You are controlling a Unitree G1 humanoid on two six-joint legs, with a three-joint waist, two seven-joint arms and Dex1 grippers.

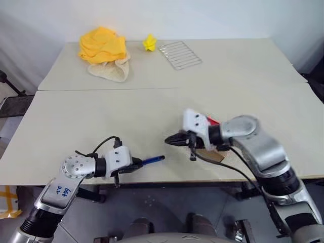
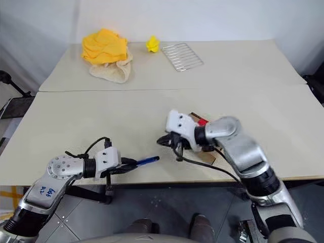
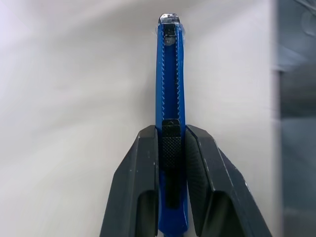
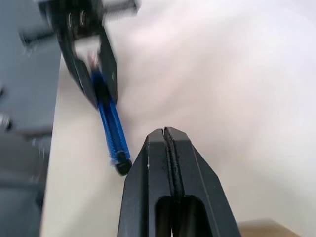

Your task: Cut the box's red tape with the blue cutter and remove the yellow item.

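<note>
My left gripper (image 1: 135, 164) is shut on the blue cutter (image 1: 152, 161) near the table's front edge, and the cutter's tip points right toward the box. The cutter (image 3: 170, 74) runs straight out between the black fingers (image 3: 143, 168). My right gripper (image 1: 168, 140) hangs shut and empty above the table, pointing left, its tips just beyond the cutter's tip (image 4: 121, 167). The brown box (image 1: 210, 154) lies mostly behind my right wrist. A corner of its red tape (image 1: 213, 121) peeks out above the wrist. The yellow item is in view.
An orange-yellow cloth heap (image 1: 104, 45) on a beige cloth (image 1: 112, 72) sits at the far left of the table. Beside it are a small spiky yellow lump (image 1: 149, 43) and a wire rack (image 1: 179, 54). A seam (image 1: 101, 90) crosses the table.
</note>
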